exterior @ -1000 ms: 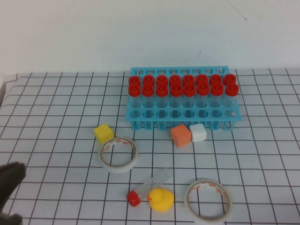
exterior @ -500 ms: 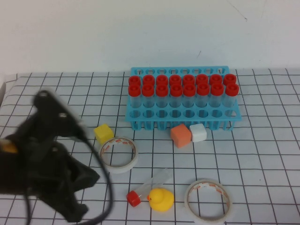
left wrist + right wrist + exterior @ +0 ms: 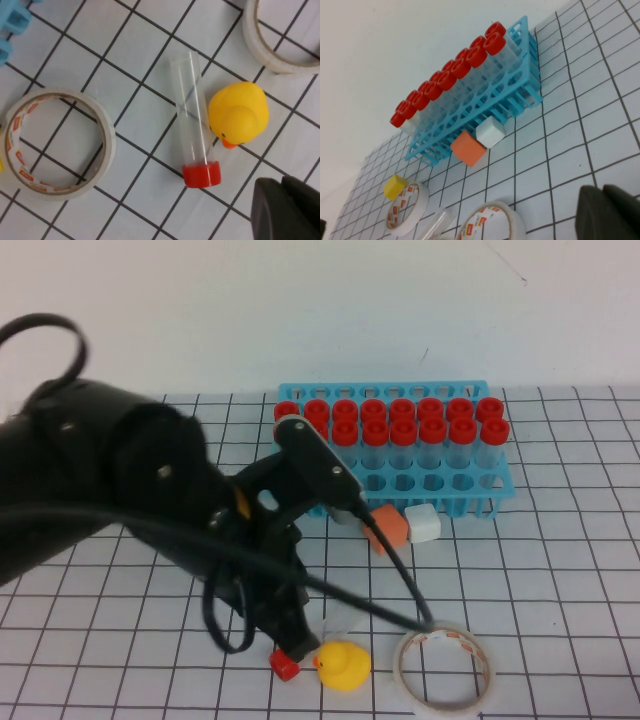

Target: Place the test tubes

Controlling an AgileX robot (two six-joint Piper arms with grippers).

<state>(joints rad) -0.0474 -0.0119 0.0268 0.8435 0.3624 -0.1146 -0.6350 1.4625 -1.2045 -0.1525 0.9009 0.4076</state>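
Now that my left gripper (image 3: 285, 205) has swung in, shut and empty, the tube (image 3: 192, 125) lies just beside it; my right gripper (image 3: 610, 212), shut, hangs well away.

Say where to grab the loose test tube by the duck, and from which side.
Grip the test tube at its red cap from straight above, closing across it: it lies flat, and the duck crowds its clear body. Left end effector, shut, hovers near the cap; right end effector, shut, faces the rack.
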